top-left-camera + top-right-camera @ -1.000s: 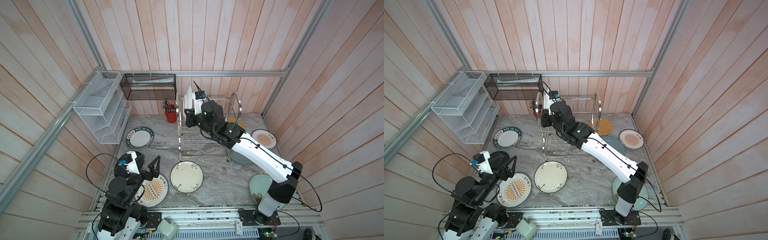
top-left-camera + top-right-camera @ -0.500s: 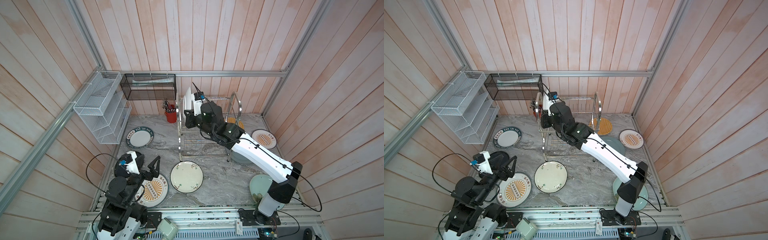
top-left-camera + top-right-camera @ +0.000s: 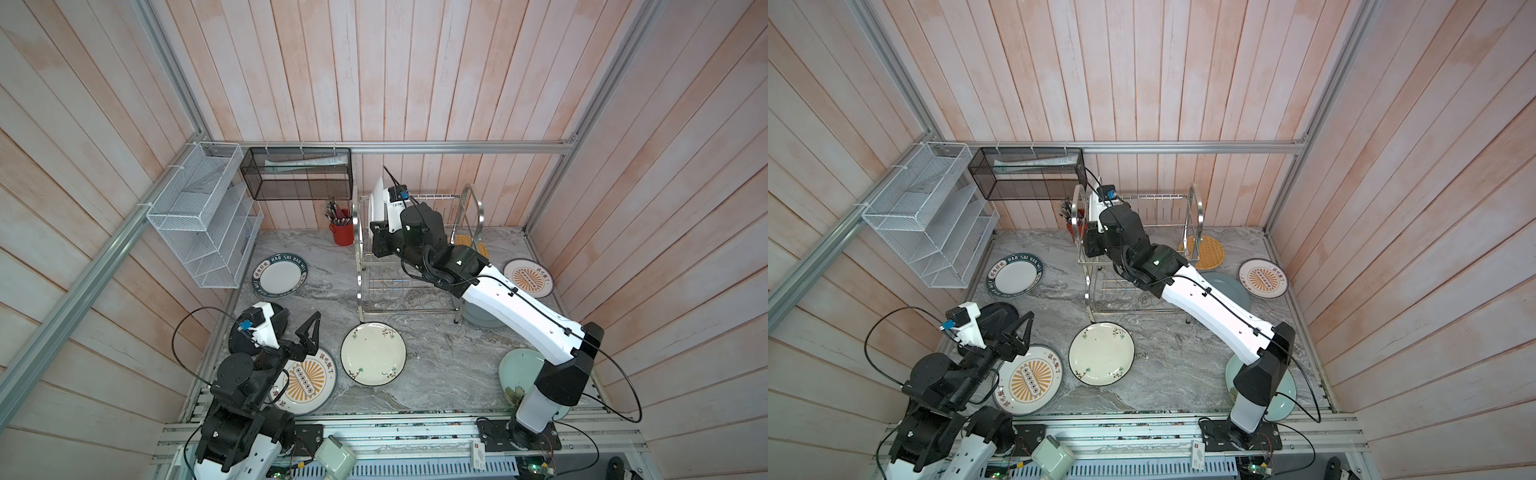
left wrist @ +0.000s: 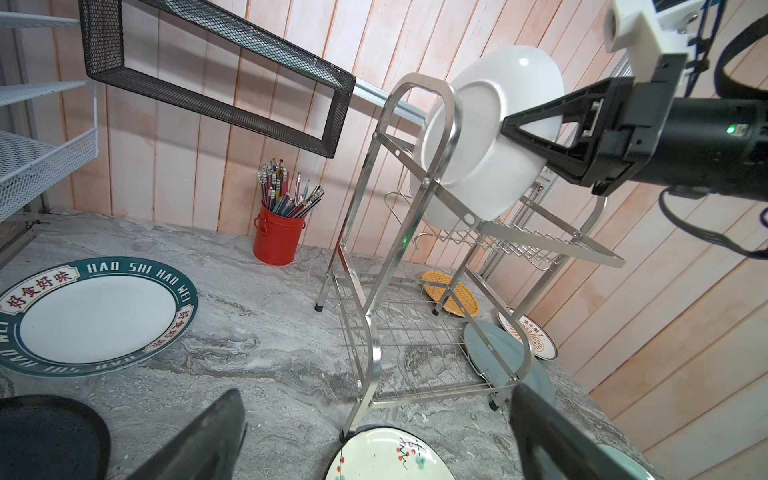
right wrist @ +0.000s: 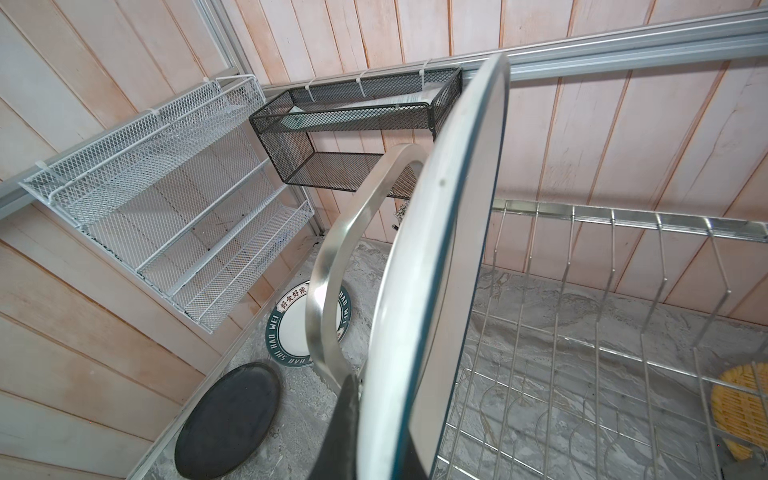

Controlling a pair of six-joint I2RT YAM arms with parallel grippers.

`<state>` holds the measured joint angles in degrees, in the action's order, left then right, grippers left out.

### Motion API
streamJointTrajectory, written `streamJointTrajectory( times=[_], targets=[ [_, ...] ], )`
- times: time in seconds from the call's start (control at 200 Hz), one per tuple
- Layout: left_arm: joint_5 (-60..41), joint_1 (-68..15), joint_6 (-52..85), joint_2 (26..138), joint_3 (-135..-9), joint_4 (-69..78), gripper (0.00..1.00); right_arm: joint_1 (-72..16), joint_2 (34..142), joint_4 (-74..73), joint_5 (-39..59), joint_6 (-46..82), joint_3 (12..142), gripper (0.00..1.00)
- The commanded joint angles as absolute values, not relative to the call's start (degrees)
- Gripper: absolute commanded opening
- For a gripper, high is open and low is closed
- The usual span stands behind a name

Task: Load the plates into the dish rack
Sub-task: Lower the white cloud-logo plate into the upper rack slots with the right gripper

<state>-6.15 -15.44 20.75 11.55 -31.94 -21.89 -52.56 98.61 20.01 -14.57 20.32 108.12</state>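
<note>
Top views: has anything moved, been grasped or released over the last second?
No visible change. The right end effector stays shut on the white plate, held on edge at the upper tier of the dish rack; the left end effector stays open; the plates on the table lie as before.

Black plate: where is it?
In both top views the black plate lies flat at the left edge of the table, between the lettered-rim plate and the near sunburst plate.

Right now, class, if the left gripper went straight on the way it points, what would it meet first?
The left gripper would most likely meet the dish rack, low on its near end frame. The cream floral plate lies just under that line; depth is unclear.
</note>
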Motion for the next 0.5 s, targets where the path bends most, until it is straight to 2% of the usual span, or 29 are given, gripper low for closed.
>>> streamJointTrajectory(
  times=[0.0,0.33,0.495],
  targets=[
    [-6.86,-15.64,20.13,11.09,-32.98,-21.80,1.00,-52.30,99.57,19.69,-16.40,19.25,107.96,0.00],
    [-6.87,-15.62,20.21,11.03,-32.96,-21.80,1.00,-53.36,100.32,20.73,-20.83,17.90,107.47,0.00],
    [-6.86,-15.64,20.13,11.07,-32.96,-21.80,1.00,-54.22,101.23,21.23,-23.43,16.97,108.08,0.07]
  ],
)
